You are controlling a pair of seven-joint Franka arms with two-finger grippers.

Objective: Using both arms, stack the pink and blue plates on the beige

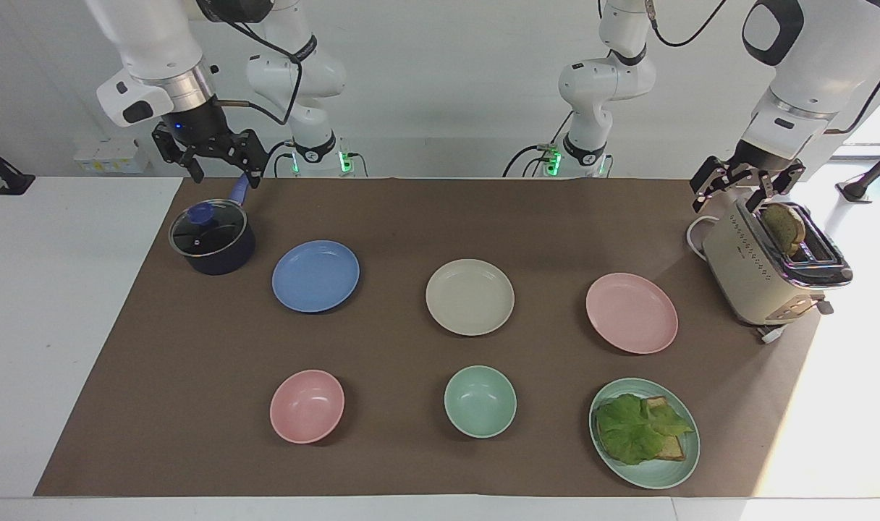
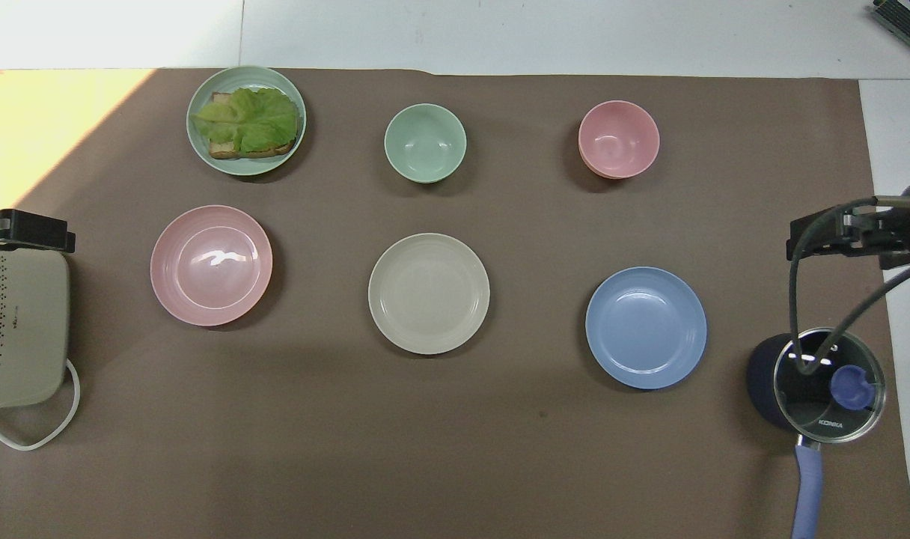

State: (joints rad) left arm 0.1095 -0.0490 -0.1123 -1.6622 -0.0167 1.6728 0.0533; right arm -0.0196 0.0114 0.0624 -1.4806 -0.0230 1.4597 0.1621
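pink plate (image 1: 632,312): pale pink, round, shallow, low rim; flat and empty on the mat, toward the left arm's end.
beige plate (image 1: 470,297): cream, same size; flat and empty, mid-desk, between the other two.
blue plate (image 1: 315,276): medium blue, same shape; flat and empty, toward the right arm's end.
spacing: one row, well apart, none stacked.

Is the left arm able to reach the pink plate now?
Probably yes: the left pincer hangs open over the toaster, the pink plate lies beside that toaster, and nothing stands between them.
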